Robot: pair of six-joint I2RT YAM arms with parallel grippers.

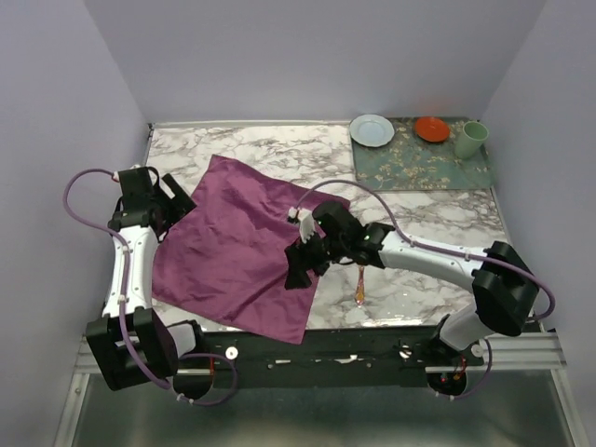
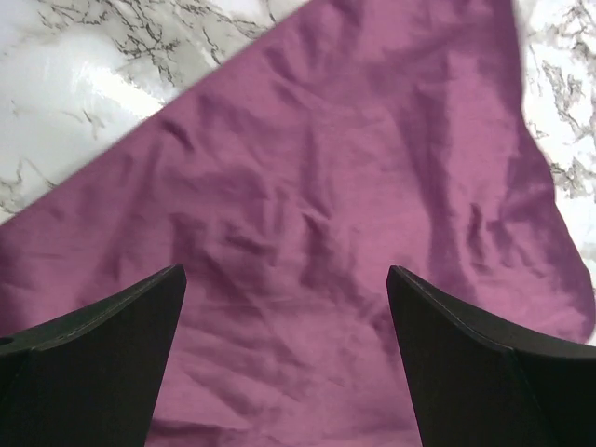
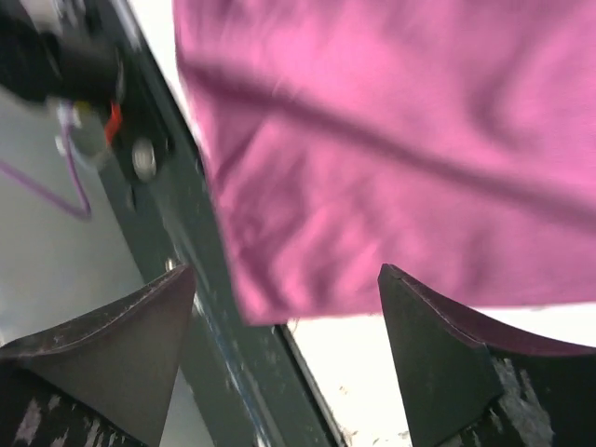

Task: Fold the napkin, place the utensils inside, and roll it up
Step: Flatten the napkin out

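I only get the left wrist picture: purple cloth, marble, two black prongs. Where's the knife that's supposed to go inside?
Observer: The knife lies on the table, just right of the napkin and apart from it, partly under the right arm.
Visitor: What's that arm doing?
Observer: Its fingers stand open above the napkin's near right edge, holding nothing.
Visitor: Anything else out there?
Observer: A green mat in the far right corner, with a pale plate, a red bowl and a green cup along its far edge.
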